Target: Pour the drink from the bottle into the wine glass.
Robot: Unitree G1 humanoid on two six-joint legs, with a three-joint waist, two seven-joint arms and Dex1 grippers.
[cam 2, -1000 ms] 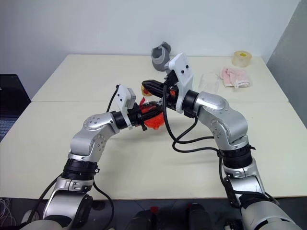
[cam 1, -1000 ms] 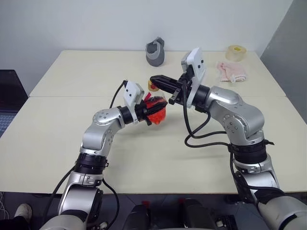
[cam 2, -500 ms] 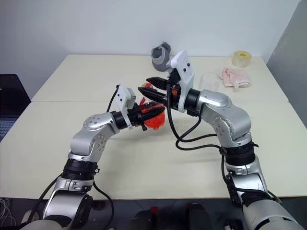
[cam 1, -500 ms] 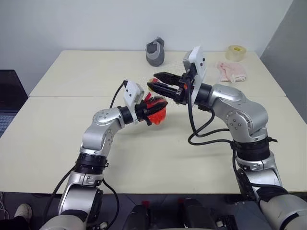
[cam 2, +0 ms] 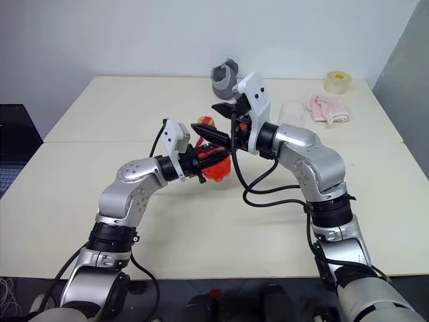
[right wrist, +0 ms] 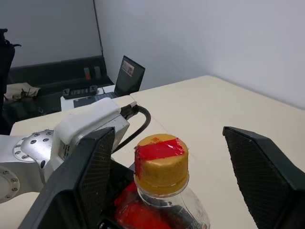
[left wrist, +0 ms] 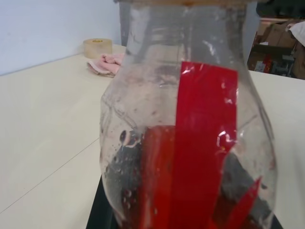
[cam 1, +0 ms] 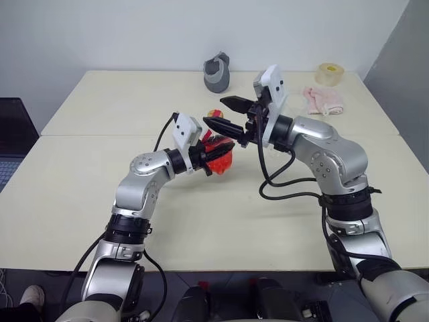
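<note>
Your left hand point(cam 1: 203, 153) is clamped tight on a small clear plastic bottle point(cam 1: 218, 154) with a yellowish cap point(right wrist: 161, 162) and strips of red tape, holding it upright above the cream tabletop point(cam 1: 100, 174), near the middle of the scene. Bright red crumpled material point(left wrist: 200, 162) shows low in the bottle; the clear upper part has droplets on the inside wall. A strip of red tape lies across the top of the cap, which is on the bottle.

Your right hand point(cam 1: 226, 114) sits just above and behind the bottle, pointing level toward your left. Its two black fingers point(right wrist: 93, 176) stand wide apart with nothing between them but the cap, one on each side of it and not touching it.

Your left forearm reaches forward and to the right, roughly level, with the bottle at its tip. Your right arm bends in from the right, elbow out, so the two hands meet over the tabletop's centre.

A clear stemmed wine glass point(cam 2: 293, 114) stands on the tabletop to the right of your right hand, hard to make out against the pale surface. At the far edge are a grey jug-like object point(cam 1: 217, 72), a pink cloth point(cam 1: 323, 99) and a roll of tape point(cam 1: 328, 73).
</note>
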